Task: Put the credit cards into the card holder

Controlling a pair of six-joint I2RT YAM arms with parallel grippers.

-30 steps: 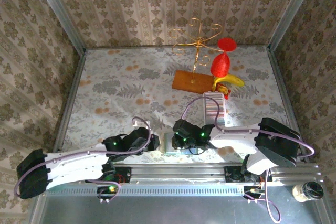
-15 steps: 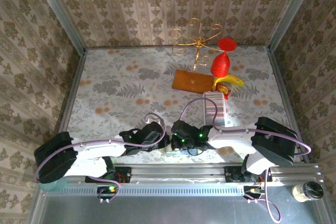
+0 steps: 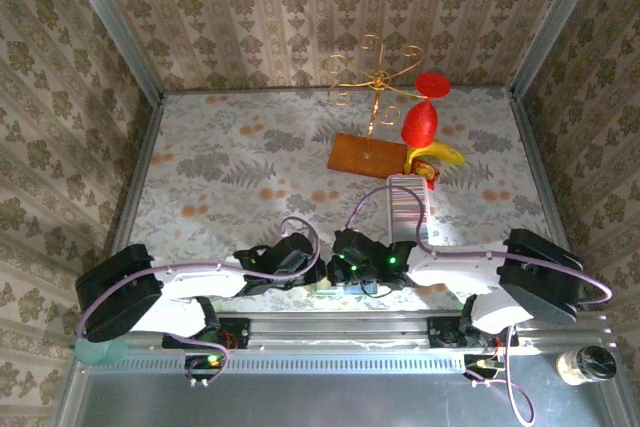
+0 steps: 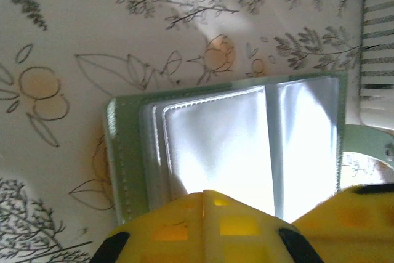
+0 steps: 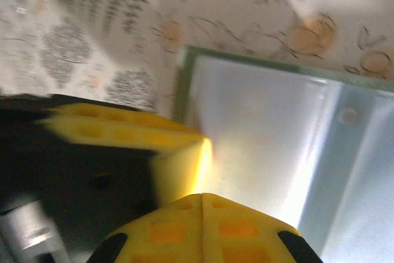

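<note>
1. The card holder lies open on the patterned table, at its near edge and midway between the two arm bases. Its grey-green cover faces down and its glossy bluish sleeves face up.
2. From above, both wrists cover nearly all of the holder, leaving a pale sliver beside them.
3. Glare whitens the sleeves in both wrist views, so I cannot tell whether any credit cards are inside them.
4. The left gripper has its yellow fingers pressed together over the holder's near side. They cut off that edge, and I cannot tell whether they pinch a sleeve.
5. The right gripper is likewise closed, with its tips meeting above the bluish pocket. This view is blurred.
6. The left gripper's finger reaches in from the left, and its tip is at the holder's green border. The blur hides whether it touches.
7. The white ribbed tray sits just beside the holder's far right corner. The holder's small tab points that way.
8. Open cloth lies to the left of the holder and beyond it. The wooden board stands well apart, further back.
9. Count: one holder, one tray, one board, two grippers.
</note>
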